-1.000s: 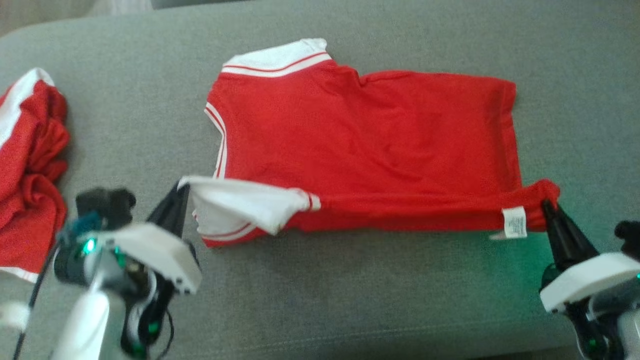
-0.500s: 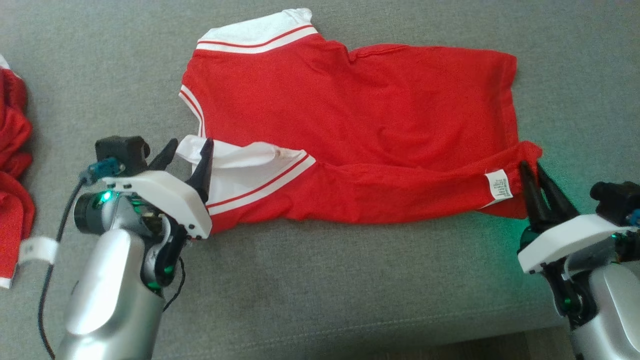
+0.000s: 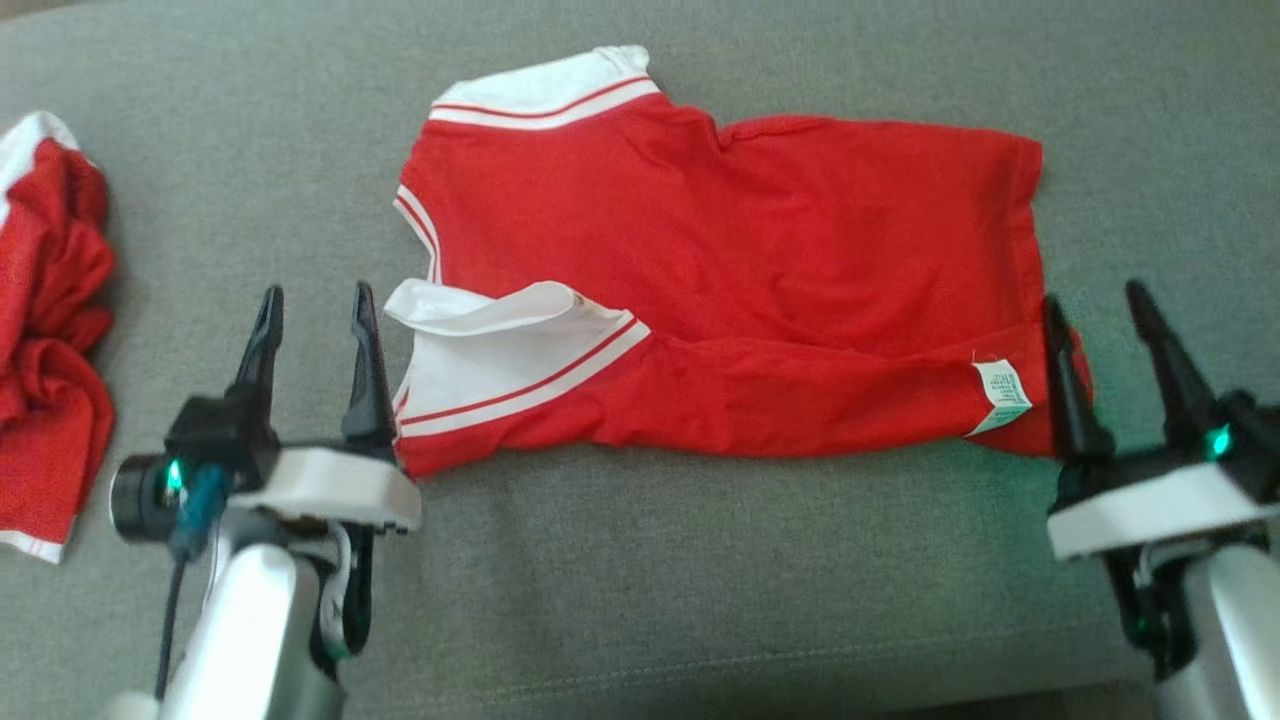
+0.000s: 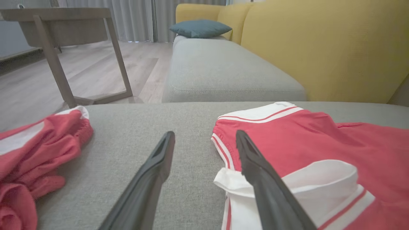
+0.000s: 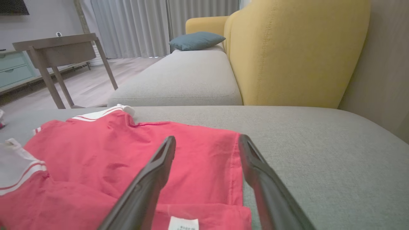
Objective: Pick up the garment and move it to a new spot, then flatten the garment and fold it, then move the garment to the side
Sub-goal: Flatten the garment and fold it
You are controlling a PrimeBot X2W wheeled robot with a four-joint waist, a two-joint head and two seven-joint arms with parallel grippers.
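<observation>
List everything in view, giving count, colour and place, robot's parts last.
garment: 1, red with white striped trim, spread on the near cushion, near edge folded over
care label: 1, white, on the folded edge's right end
crumpled cloth: 1, red and white, left of the garment
seat cushions: 2, grey, one under the garment, one beyond it
sofa back: 1, yellow, behind the cushions
pillow: 1, blue, far end of the sofa
table: 1, brown, on the floor
left claw: 1, dark, open, beside the garment's left end
right claw: 1, dark, open, at the garment's right corner
</observation>
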